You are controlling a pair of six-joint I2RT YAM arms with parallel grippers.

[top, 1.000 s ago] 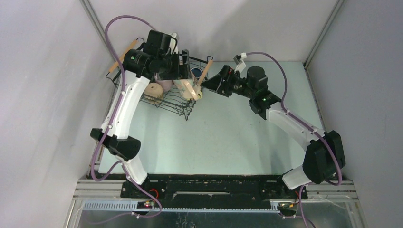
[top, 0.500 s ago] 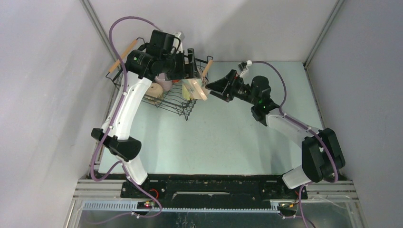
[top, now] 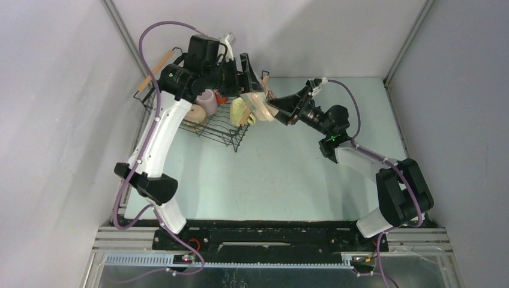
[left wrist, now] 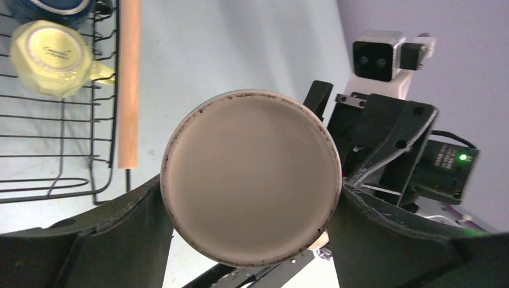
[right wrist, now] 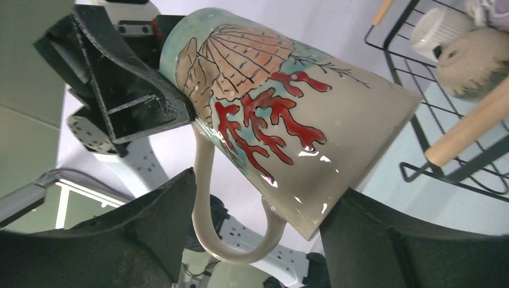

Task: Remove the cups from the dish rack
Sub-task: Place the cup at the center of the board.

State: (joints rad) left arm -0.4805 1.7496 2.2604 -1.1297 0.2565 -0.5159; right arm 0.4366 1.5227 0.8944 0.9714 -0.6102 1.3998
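**1. Containers.** Nearest to me is the painted mug [right wrist: 282, 114], cream with a shell and red coral. It is held tilted on its side in the air above the table [top: 270, 174], just off the right side of the rack [top: 231, 131]. The rack stands in the far left corner of the table. Contents, near to far:
- a tan cup [top: 193, 115] at the near left;
- a yellow cup [left wrist: 51, 57], upside down, close to the right wooden bar [left wrist: 128, 84];
- a mauve cup [top: 208, 101] behind these;
- a navy cup [left wrist: 54, 6] just beside the yellow one.

The right wrist view adds a white ribbed cup [right wrist: 441, 27] next to the tan one.

**2. Hidden or unclear.**
- My left arm covers the far part of the rack from above, so I cannot count the cups.
- The navy cup is cut off by the picture edge.
- A small orange patch beside the mauve cup is too small to name.
- The painted mug's inside is out of sight; the left wrist sees only one flat round end.

**3. Tools.**
- My left gripper [left wrist: 251, 204] is clamped on that end of the painted mug, one finger against each side.
- My right gripper [right wrist: 258, 195] is spread wide, with the mug's body and the mug handle [right wrist: 240, 258] between its fingers. I cannot tell whether its pads touch the glaze.
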